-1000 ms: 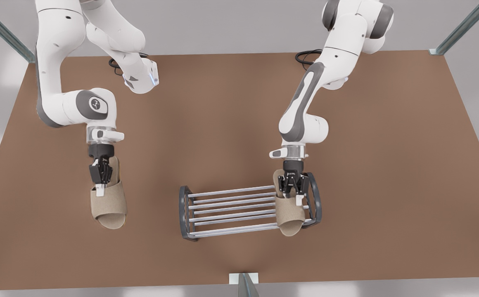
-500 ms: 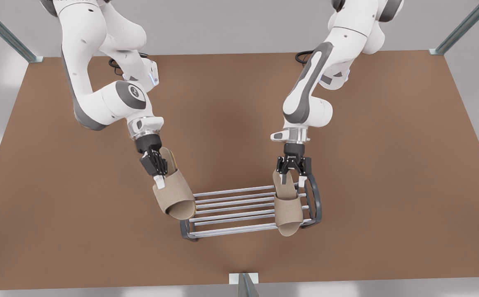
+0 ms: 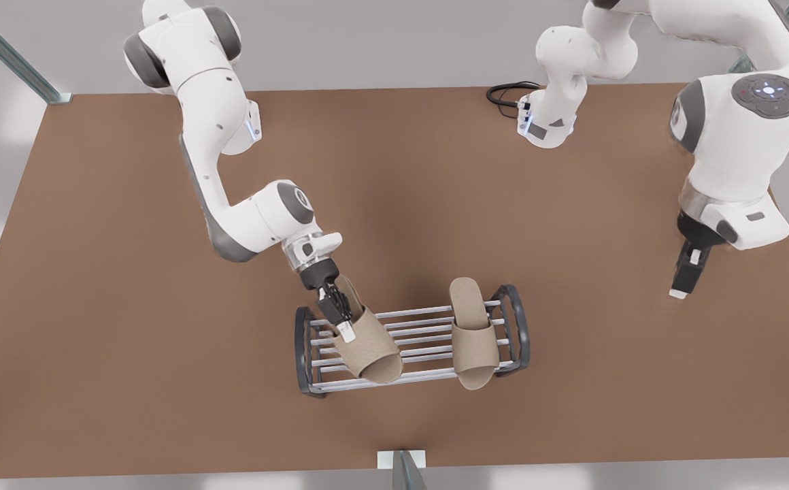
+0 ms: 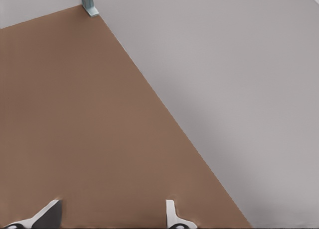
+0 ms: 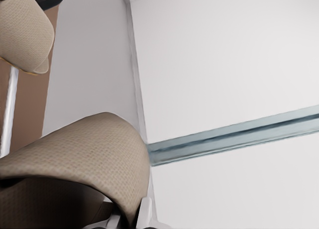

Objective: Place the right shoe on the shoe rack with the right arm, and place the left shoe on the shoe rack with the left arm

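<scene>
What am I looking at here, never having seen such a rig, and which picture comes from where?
Two simulated white robot arms work over a brown table. The front view looks down on everything; the other two cameras ride on the wrists. On the table stands a shoe rack with one beige slipper lying on its bars. The right gripper, on the front view's left, holds a second slipper over the rack. The left gripper hangs open and empty.

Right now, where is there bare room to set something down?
The shoe rack is crowded: the placed slipper fills its front-view-right end, and the right gripper holds the other slipper over the opposite end, leaving a narrow strip of bars between. The table is bare on both sides of the rack; the open left gripper waits at the front view's right.
</scene>
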You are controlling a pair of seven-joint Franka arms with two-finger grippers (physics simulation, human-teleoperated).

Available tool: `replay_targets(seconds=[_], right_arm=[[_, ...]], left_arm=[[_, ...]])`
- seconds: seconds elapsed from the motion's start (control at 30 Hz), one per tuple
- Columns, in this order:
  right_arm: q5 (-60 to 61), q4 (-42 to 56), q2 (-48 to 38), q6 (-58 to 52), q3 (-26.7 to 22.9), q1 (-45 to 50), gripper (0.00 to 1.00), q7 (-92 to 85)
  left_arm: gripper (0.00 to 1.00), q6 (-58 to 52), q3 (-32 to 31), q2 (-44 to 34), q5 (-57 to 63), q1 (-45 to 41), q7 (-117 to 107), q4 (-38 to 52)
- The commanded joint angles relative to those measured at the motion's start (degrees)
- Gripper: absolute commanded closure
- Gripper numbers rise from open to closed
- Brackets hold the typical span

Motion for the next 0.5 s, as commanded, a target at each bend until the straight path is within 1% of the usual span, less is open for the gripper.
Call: replay_targets(seconds=[0.0,0.03,0.07,0.17,0.2,0.27,0.3,0.33,0.37,0.4,0.43,0.47], right_arm=[[0.4,1.9,2.2,-0.4,-1.5,2.2,0.79,4.8],[0.5,2.5,3.9,-0.4,-3.4,3.8,0.79,4.9],[1.2,3.4,5.3,-0.5,-3.6,3.9,0.79,4.9],[2.1,4.4,8.4,-1.4,-4.3,4.6,0.79,5.1],[4.8,4.4,9.0,-1.4,-5.4,4.9,0.79,5.1],[5.9,5.3,10.1,-1.6,-5.6,5.0,0.79,5.1],[6.9,5.4,10.1,-1.6,-5.7,5.0,0.5,5.1],[7.5,5.4,10.1,-1.6,-5.6,5.0,0.24,5.1],[7.6,5.4,10.5,-1.6,-5.6,5.0,0.16,5.1],[7.5,5.4,10.6,-1.6,-5.6,5.0,0.09,5.1],[7.8,5.4,10.6,-1.6,-5.6,5.0,0.06,5.1],[8.0,5.4,10.7,-1.6,-5.6,5.0,0.06,5.1]], left_arm=[[0.0,-23.3,-2.7,-0.1,-5.1,1.8,62.0,1.8],[0.0,-23.1,-2.7,2.0,-5.0,1.9,62.1,2.9],[0.0,-23.1,-2.7,3.7,-4.0,1.9,62.1,4.3],[0.0,-23.1,-2.4,3.9,-3.7,1.9,62.8,4.5],[0.0,-23.1,-2.4,3.7,-3.7,1.9,62.8,4.5],[0.0,-23.2,-2.3,3.2,-3.7,1.9,62.9,4.4],[0.0,-23.3,-2.3,2.8,-3.7,1.8,62.8,4.4],[0.0,-23.3,-2.3,2.8,-3.7,1.8,62.9,4.4],[0.0,-23.3,-2.3,2.7,-3.7,1.8,62.8,4.4],[0.0,-23.6,-2.3,2.4,-3.7,1.8,62.6,4.4],[0.0,-23.5,-2.4,2.4,-3.7,1.7,62.6,4.4],[0.0,-23.6,-2.4,2.4,-3.7,1.7,62.6,4.4]])
